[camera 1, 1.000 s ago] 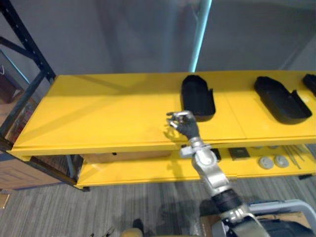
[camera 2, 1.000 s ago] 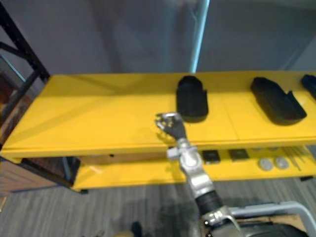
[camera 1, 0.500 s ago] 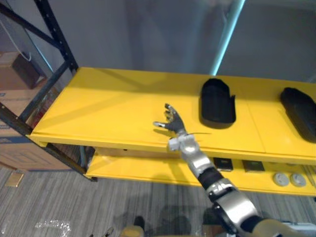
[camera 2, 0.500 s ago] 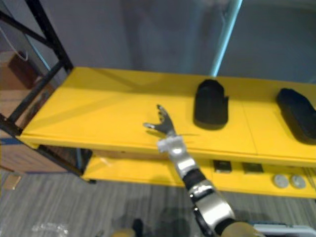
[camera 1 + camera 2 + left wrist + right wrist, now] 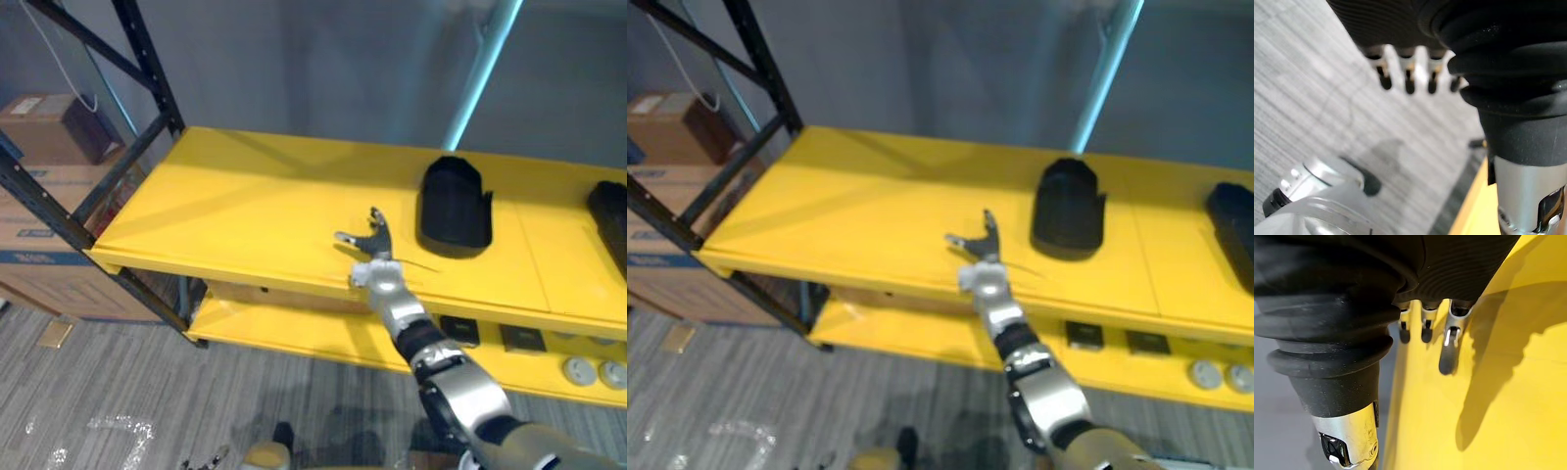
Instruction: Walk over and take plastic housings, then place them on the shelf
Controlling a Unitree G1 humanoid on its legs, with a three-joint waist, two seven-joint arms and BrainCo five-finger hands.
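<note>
Overhead, right hand [image 5: 374,245] above shelf [image 5: 245,206] (housing [image 5: 455,206] beside)

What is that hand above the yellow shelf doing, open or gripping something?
Open. The right hand has its fingers spread straight over the yellow shelf, holding nothing; the black housing lies apart beside it.

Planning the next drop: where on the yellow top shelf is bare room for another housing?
The yellow top shelf is bare from the black rack upright to the open right hand. A narrower strip lies between that hand and the black plastic housing. Further right is crowded: a second black housing at the view's edge.
</note>
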